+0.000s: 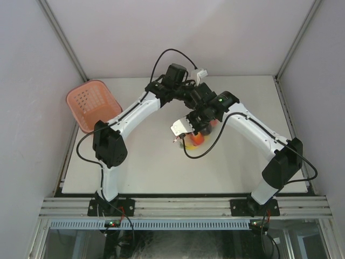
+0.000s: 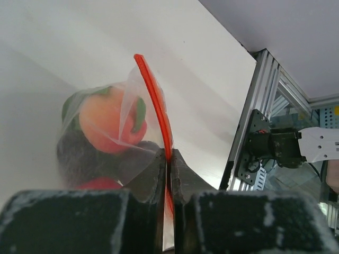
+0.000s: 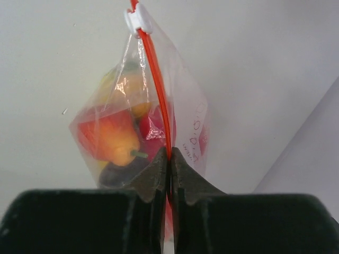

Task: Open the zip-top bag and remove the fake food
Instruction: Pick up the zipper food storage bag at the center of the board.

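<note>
Here, left gripper: pinched tight on the zip-top bag's red zipper strip
right gripper: likewise clamped on that strip (white slider at its far end)
bag: well right of the pink basket
fake food: inside the bag

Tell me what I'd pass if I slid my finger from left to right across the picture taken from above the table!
pink basket → zip-top bag hanging up in the middle → right arm's black elbow. The left arm and both grippers overlap other things, so they are left out.
</note>
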